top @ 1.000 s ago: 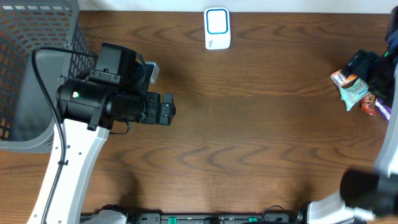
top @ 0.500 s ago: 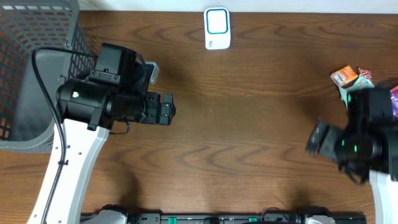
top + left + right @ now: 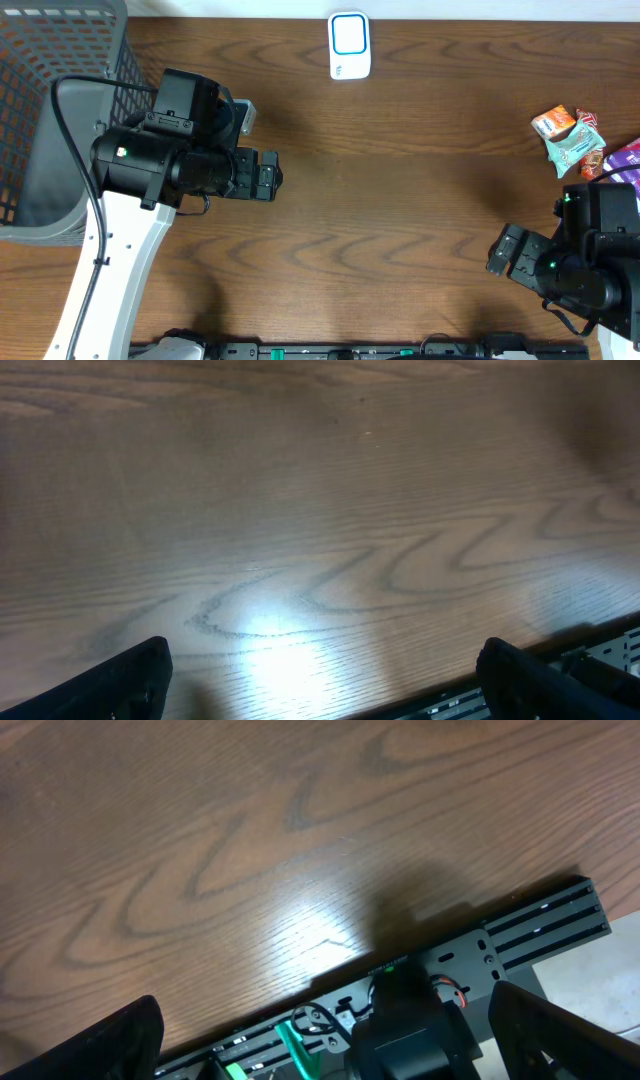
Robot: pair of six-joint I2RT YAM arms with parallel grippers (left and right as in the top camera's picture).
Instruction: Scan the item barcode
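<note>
The items, a small heap of snack packets (image 3: 568, 137), lie at the table's right edge. A white barcode scanner with a blue-edged window (image 3: 349, 45) stands at the far middle. My left gripper (image 3: 270, 178) hovers over the left half of the table, pointing right; in the left wrist view it (image 3: 320, 690) is open over bare wood. My right gripper (image 3: 501, 251) is at the front right, below the packets and apart from them. In the right wrist view it (image 3: 330, 1050) is open, holding nothing, above the table's front edge.
A grey mesh basket (image 3: 40, 120) fills the far left corner beside the left arm. A black rail with cables and green parts (image 3: 420, 1000) runs along the table's front edge under the right gripper. A small grey camera (image 3: 246, 117) sits on the left arm.
The right arm swung from the packets at the right edge down to the front right of the table, gripper open throughout. The left arm stayed still.
</note>
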